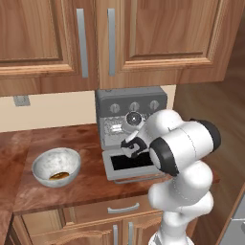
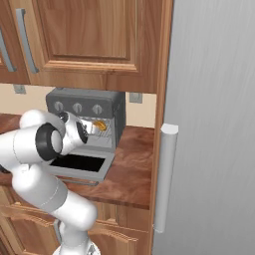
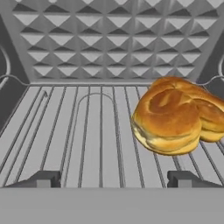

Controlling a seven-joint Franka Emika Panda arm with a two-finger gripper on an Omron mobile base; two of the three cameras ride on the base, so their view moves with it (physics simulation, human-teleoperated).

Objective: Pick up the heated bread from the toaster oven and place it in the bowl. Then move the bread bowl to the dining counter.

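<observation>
The grey toaster oven (image 1: 131, 103) stands on the counter with its door (image 1: 131, 165) dropped open. Inside, on the wire rack (image 3: 87, 131), lies the golden-orange bread (image 3: 175, 116), also glimpsed in the oven mouth from the right base view (image 2: 99, 125). My gripper (image 3: 113, 179) reaches into the oven, open, its two fingertips (image 3: 41, 179) spread wide at the rack's front. The bread sits ahead and toward the right fingertip, touching neither. The white marbled bowl (image 1: 56, 166) rests on the counter left of the oven, with a flat brown food piece (image 1: 58, 176) in it.
Wooden wall cabinets (image 1: 110, 38) hang right above the oven. A tall grey fridge side (image 2: 214, 124) with a handle (image 2: 164, 179) stands to the right. The wooden counter (image 1: 91, 184) runs left past the bowl. The oven's patterned back wall (image 3: 113, 39) lies behind the bread.
</observation>
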